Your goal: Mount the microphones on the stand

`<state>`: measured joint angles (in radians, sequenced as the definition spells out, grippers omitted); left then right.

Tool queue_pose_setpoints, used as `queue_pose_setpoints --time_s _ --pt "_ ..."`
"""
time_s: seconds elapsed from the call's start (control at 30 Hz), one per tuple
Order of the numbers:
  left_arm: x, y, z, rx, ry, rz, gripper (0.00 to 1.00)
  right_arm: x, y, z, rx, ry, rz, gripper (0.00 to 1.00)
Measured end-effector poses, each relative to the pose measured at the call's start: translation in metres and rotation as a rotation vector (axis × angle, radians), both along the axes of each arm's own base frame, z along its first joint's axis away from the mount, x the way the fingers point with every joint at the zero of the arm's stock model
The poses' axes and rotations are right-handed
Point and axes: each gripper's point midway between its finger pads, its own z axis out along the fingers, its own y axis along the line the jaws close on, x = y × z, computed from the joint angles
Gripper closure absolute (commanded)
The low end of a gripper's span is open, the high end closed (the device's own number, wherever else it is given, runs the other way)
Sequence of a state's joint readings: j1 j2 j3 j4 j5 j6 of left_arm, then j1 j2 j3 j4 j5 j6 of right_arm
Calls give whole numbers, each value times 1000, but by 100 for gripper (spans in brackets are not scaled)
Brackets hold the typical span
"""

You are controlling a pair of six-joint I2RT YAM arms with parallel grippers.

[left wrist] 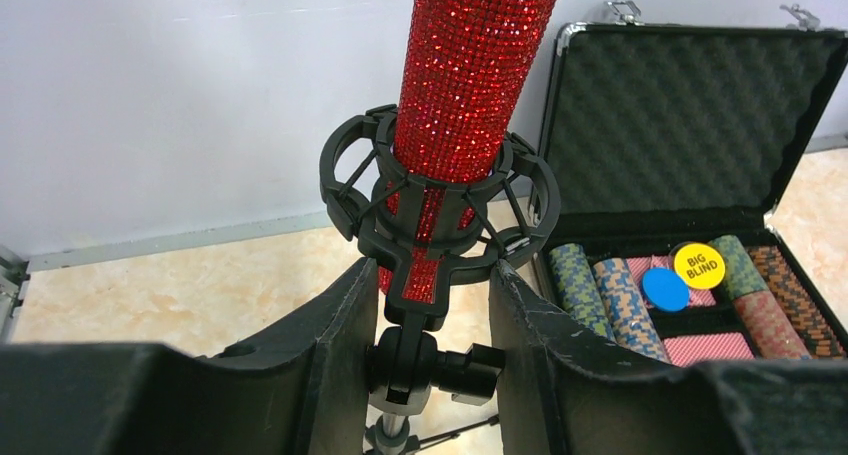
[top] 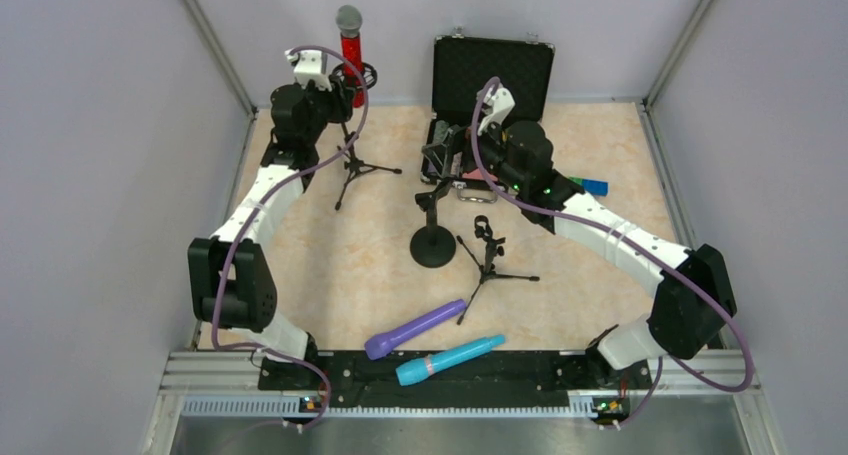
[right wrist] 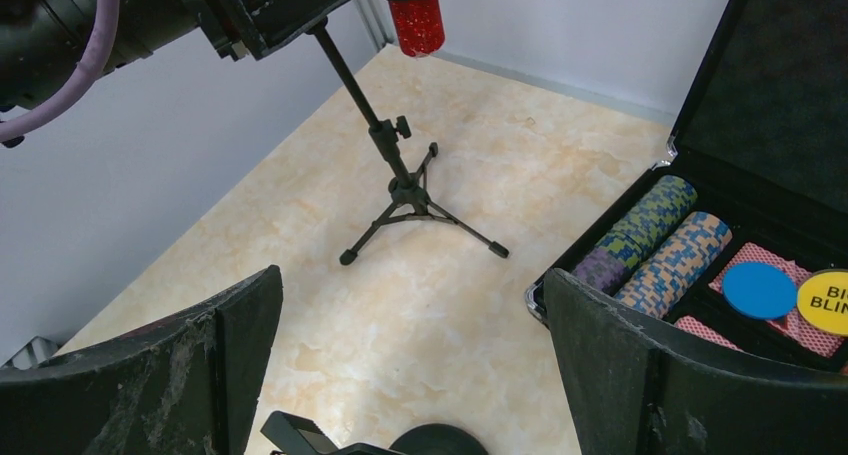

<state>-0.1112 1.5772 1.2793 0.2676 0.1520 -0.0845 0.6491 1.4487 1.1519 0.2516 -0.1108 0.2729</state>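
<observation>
Left hand: fingers partly apart, one on each side of the swivel joint at the top of the tripod stand. The joint fills the gap. The pads press on it.

Red microphone: seated upright in the shock mount just above the left hand's fingertips. Its glitter body passes down through the ring and its butt end shows below it. The mesh head points up, above the hand.

Right hand: fingers spread wide, nothing between them. It hangs over the counter. The open case of chips is just beside its right finger. The tripod stand is ahead of it, well apart. The round-base stand is directly under it.

Purple microphone and turquoise microphone: both lie flat on the counter, side by side, behind both hands and well apart from them. Neither is touched.

Small tripod stand: stands behind the right hand, its clip empty.
</observation>
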Motion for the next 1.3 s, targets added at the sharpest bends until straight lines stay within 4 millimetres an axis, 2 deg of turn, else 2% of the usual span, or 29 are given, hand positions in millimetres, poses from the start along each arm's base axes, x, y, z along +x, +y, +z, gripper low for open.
queue_pose_setpoints --time_s 0.17,0.27,0.33,0.47,0.5,0.53,0.67,0.7,0.77,0.83,1.1,1.17,1.3 --pt "9 7 -4 -39 -4 9 99 0 1 -1 -1 3 4 1" --pt "12 7 -14 -44 24 1 98 0 1 -1 -1 4 5 1" --pt "16 9 -37 -38 84 3 97 0 1 -2 1 7 6 1" --pt "21 14 -98 -25 237 16 95 1 3 -6 -1 17 7 1" --pt "20 14 -109 -24 264 17 94 2 3 -8 -4 20 7 1" --pt "19 14 -112 -18 269 12 93 2 3 -9 -5 23 7 1" --pt "19 15 -112 -18 270 11 85 2 2 -11 -9 27 7 1" --pt "19 15 -112 -18 269 11 80 2 2 -11 -9 28 7 1" --pt "19 14 -113 -18 269 7 62 2 2 -11 -9 28 8 1" --pt "18 13 -113 -17 267 -4 49 2 3 -11 -8 30 9 1" --pt "11 -3 -115 -51 293 -96 17 4 7 -21 -13 54 18 1" --pt "9 -6 -112 -57 291 -115 11 4 7 -22 -10 59 20 1" --pt "3 -12 -98 -71 267 -150 9 2 8 -21 -5 62 27 1"
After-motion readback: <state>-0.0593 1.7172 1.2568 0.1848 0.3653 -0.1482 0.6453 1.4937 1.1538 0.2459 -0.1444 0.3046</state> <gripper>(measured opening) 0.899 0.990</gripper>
